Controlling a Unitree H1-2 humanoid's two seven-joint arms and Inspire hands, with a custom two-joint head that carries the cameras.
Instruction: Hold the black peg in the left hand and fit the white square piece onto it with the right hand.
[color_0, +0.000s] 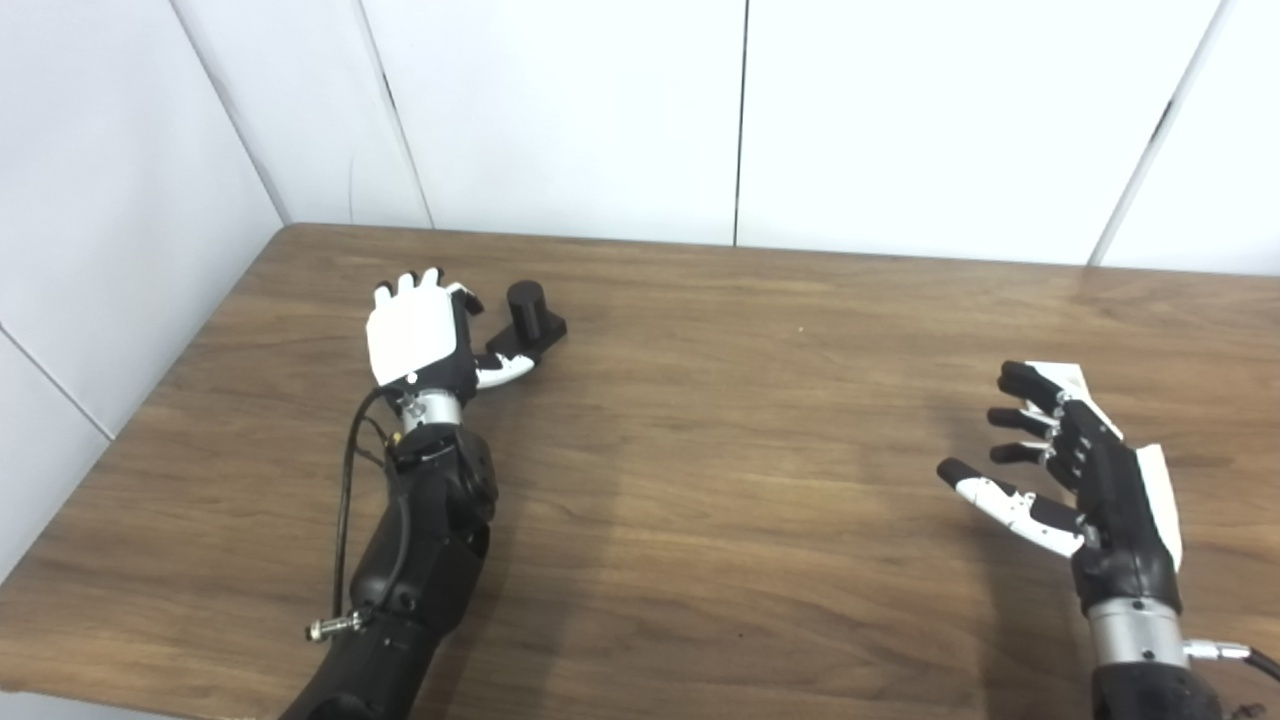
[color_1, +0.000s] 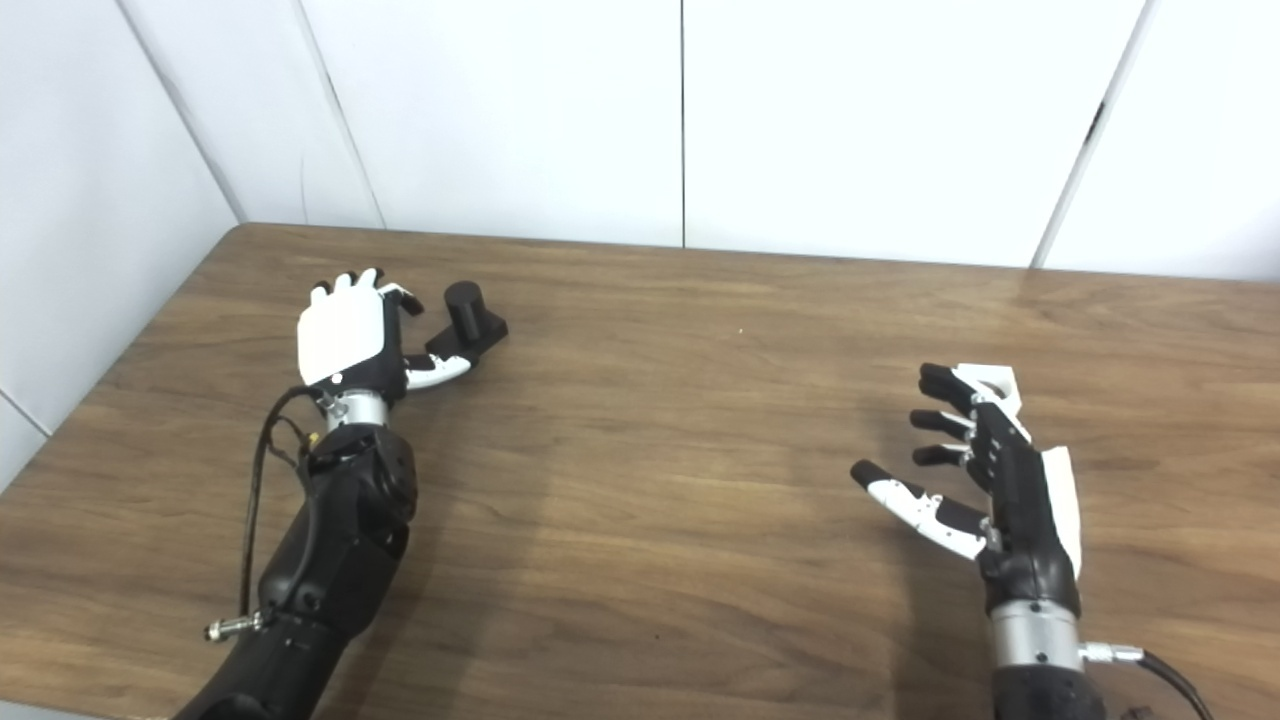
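The black peg (color_0: 527, 312) stands upright on its square base on the wooden table (color_0: 720, 420), far left of centre. My left hand (color_0: 420, 335) rests just left of it, back of the hand up, fingers spread, thumb lying by the base; it holds nothing. The white square piece (color_1: 992, 385) lies flat at the right, mostly hidden behind my right hand (color_1: 985, 475). That hand hovers in front of the piece, open with fingers and thumb apart, palm turned to the left.
White wall panels (color_0: 560, 110) close the table's back and left sides. The table's front edge runs along the bottom left. A cable (color_0: 345, 520) loops beside the left forearm.
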